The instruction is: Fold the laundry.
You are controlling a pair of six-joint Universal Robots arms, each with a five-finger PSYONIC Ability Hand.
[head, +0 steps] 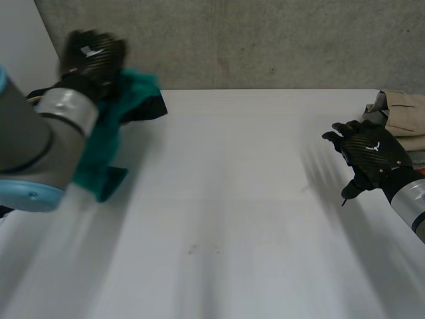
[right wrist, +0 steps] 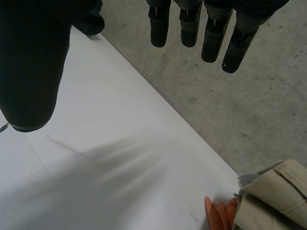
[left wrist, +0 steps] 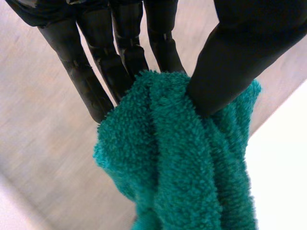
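Observation:
A teal terry towel hangs from my left hand, lifted above the table's far left. In the left wrist view the towel is pinched between my thumb and straight fingers, and it droops down from the grip. A dark garment lies behind the towel at the far left. My right hand hovers over the table's right side, fingers relaxed and spread, nothing in it. In the right wrist view its fingers and thumb stand apart above the white table.
A stack of folded beige clothes sits at the far right edge; in the right wrist view the beige cloth lies over something orange. A grey concrete floor shows beyond the table.

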